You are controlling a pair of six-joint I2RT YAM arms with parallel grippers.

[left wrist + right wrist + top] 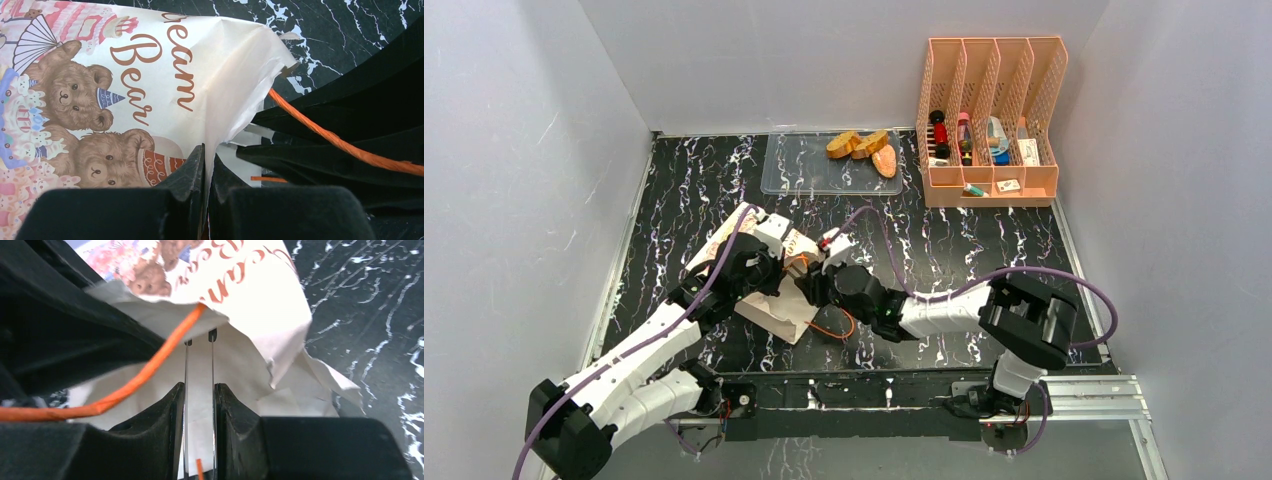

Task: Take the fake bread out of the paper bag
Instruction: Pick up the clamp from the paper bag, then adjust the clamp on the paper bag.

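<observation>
My left pincer (206,150) is closed tight, and its two fingers nip one thin edge of the paper bag (225,65) at the mouth. There is one bag. It lies on the black marbled table (984,240), in the middle and just ahead of my two arms. Its printed face shows two brown bears. One orange cord handle (340,142) runs out from the rim past my left fingers.

My right pincer (199,387) is at the same mouth from the other side. Its two fingers stand a narrow slot apart, with the bag's pale paper showing in that slot, but I cannot tell whether they pinch it. An orange cord crosses there as well, and I cannot say whether it is the same one or a second. Only part of the inside of the bag is hidden from me.

Farther back, one clear plastic tray (794,170) sits by the far wall. Three pieces of the fake bread (865,150) lie close together in its right end. Rightmost stands one peach rack (1039,182) with four slots holding small odds, just beside the tray.
</observation>
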